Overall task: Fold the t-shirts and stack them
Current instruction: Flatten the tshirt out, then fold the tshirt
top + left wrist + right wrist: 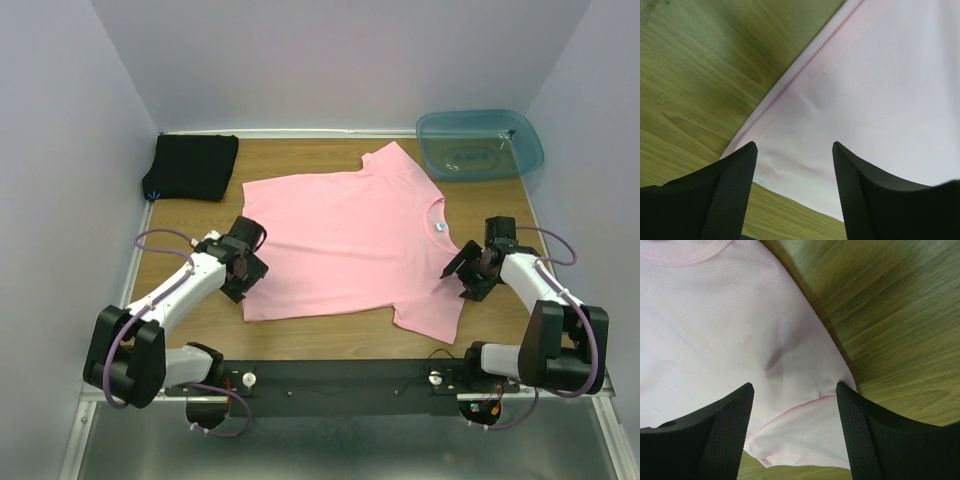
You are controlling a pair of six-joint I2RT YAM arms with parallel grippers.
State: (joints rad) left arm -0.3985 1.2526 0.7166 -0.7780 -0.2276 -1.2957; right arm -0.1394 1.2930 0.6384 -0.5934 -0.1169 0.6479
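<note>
Pink t-shirt (350,240) spread flat on wooden table (300,336), left gripper (244,262) at its hem edge, jaws wide, right gripper (468,271) at its near sleeve, jaws wide, folded black t-shirt (192,166) beyond its far hem corner, blue-green bin (480,145) beyond its far sleeve

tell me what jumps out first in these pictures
A light pink short-sleeved cloth t-shirt lies spread flat in the middle, with the open left tool at its hem and the open right tool at its near sleeve. A folded black cloth shirt sits in the far left corner, a translucent blue-green plastic bin in the far right.
</note>
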